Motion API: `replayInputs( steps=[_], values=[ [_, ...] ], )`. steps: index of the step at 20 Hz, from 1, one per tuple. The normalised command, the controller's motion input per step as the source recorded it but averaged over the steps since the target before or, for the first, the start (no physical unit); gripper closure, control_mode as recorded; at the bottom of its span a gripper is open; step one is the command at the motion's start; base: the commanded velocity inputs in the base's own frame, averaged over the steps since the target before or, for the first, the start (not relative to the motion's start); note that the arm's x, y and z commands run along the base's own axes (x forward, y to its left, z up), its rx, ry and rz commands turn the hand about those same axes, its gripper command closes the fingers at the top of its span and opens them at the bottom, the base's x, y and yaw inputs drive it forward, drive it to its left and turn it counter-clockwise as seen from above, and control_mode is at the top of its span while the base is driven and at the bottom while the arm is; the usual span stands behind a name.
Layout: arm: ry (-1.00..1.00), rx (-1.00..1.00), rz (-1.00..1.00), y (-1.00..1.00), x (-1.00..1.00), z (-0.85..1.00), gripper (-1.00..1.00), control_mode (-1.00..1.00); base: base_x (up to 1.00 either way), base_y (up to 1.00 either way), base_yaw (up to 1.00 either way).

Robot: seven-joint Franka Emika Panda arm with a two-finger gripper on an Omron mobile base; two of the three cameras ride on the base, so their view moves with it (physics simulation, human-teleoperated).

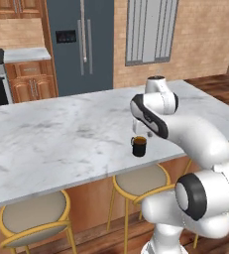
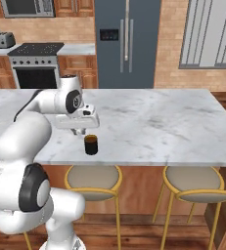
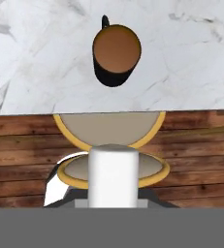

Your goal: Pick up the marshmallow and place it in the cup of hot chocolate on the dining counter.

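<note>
- Above the near edge of the counter [image 2: 173, 127], the hand [image 2: 78, 130] is seen poised just beside and above the cup of hot chocolate [image 2: 90, 144].
- Between the closed-down fingertips, the marshmallow [image 3: 112, 174] is seen gripped in the hand view, as a white stubby block at the bottom of the picture.
- The carrying step is judged to be nearly done; the release over the cup is not yet made.
- In the hand view the cup [image 3: 116, 54] lies well ahead of the marshmallow, so the marshmallow is judged not yet to hang over the brown liquid.
- A short shift toward the cup's mouth is called for next, followed by an opening of the hand once the marshmallow is centred over the rim.
- The cup stands close to the counter's near edge, with a stool [image 2: 93, 178] directly below; a drop made too early could be lost over the edge onto the seat or the wooden floor.
- Open marble is seen around the cup on every other side, so ample room for the approach is offered.
- The mug's handle [image 3: 104, 20] points away from the hand and is not judged to be in the way.
</note>
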Motion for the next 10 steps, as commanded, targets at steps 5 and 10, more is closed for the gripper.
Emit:
replayInputs(
  steps=[5,10],
  values=[
    [0.00,0.06,0.00,0.00,0.35,-0.12,1.00,-1.00,0.00,0.00,0.00],
    [0.00,0.01,0.00,0.00,0.34,-0.35,1.00,-1.00,0.00,0.00,0.00]
  ],
)
